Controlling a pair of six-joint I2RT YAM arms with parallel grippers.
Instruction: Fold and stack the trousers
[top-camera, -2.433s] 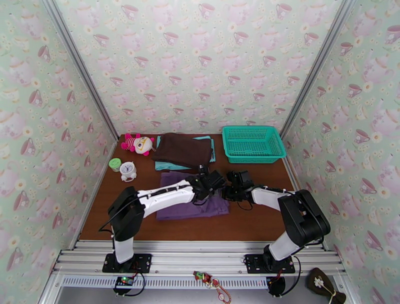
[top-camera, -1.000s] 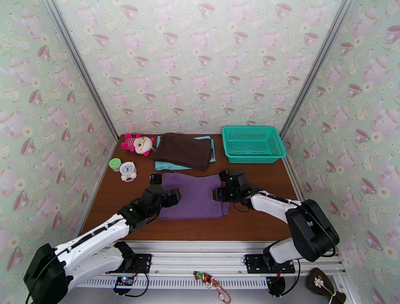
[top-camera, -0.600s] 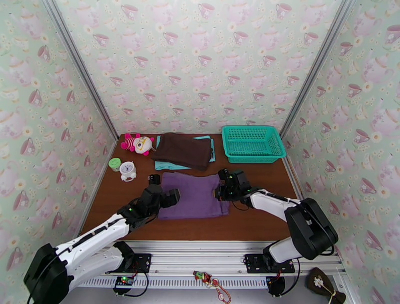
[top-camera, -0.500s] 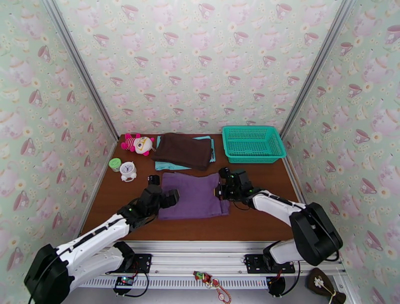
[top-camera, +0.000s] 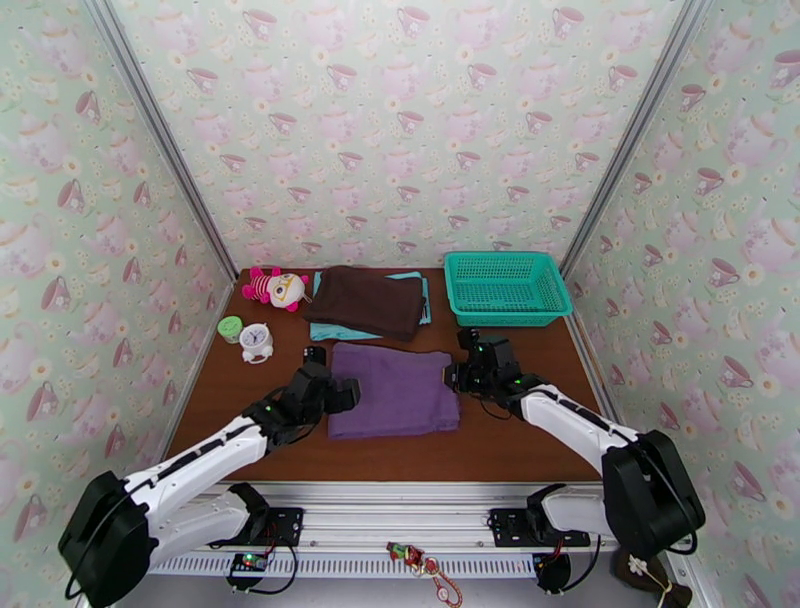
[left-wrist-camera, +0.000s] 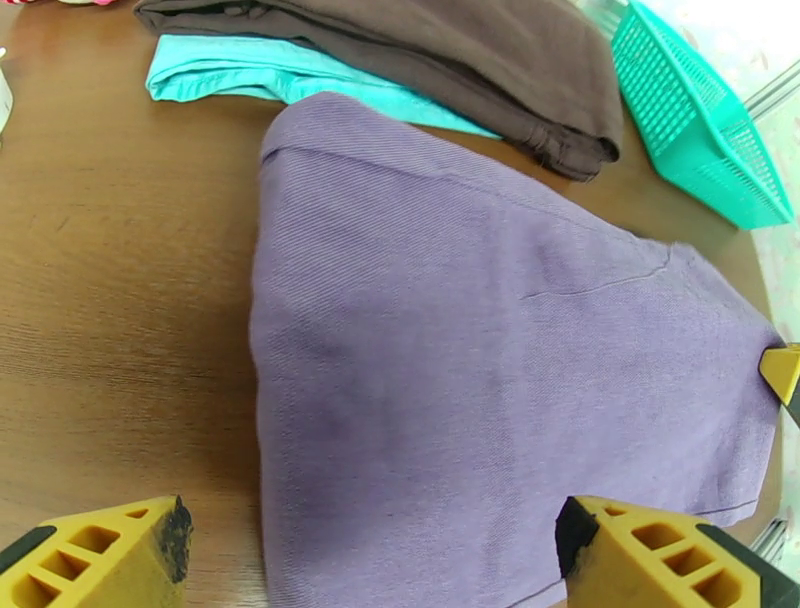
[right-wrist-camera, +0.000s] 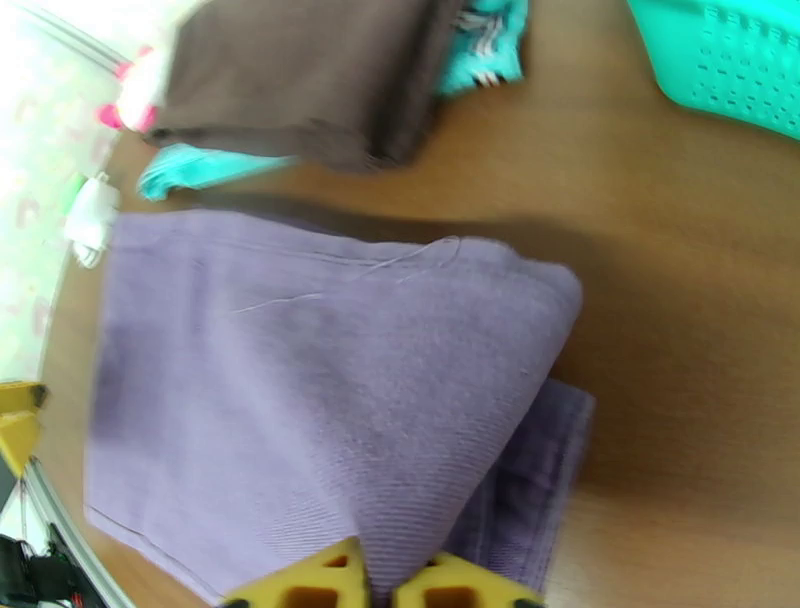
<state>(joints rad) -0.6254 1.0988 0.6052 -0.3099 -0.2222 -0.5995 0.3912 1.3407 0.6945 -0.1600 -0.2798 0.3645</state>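
fingers of the left gripper stand spread wide, one on each side of the near-left edge of the trousers, holding nothing. the right gripper has its yellow tips close together at the right-hand edge, where a fold of purple cloth runs down to them. whether they pinch that fold or merely touch it i cannot tell, since the wrist view is smeared by motion. the trousers lie as a flat folded rectangle in the middle of the table, just in front of the dark brown garment and light teal cloth, and apart from the teal basket. compared with half a second ago, the right gripper has backed off rightward from above the cloth to its edge, the left arm has reached further in, and the packet has slid a little to the right. folding looks finished, i judge. what remains is getting a hold on both sides and lifting it onto the pile behind.
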